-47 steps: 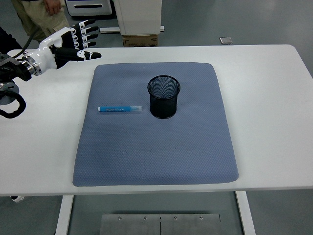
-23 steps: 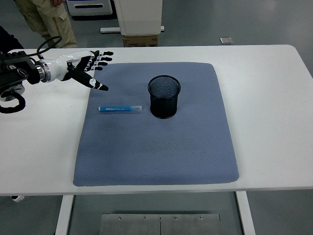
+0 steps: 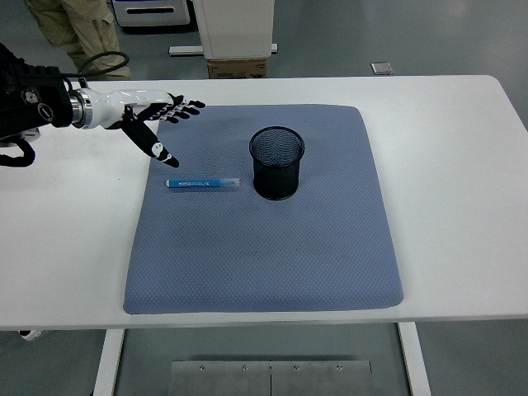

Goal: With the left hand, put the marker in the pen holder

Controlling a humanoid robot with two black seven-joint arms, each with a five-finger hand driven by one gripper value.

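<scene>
Reach step: left hand (image 3: 157,120) hovers spread and empty just behind the marker (image 3: 203,183), which lies flat on the grey mat (image 3: 264,247) left of the pen holder (image 3: 276,162). Next it likely needs to drop and pinch the marker.

1 high head view looks forward and down over the white table (image 3: 462,124), whose near edge runs along the bottom; floor shows beyond the far edge.
</scene>
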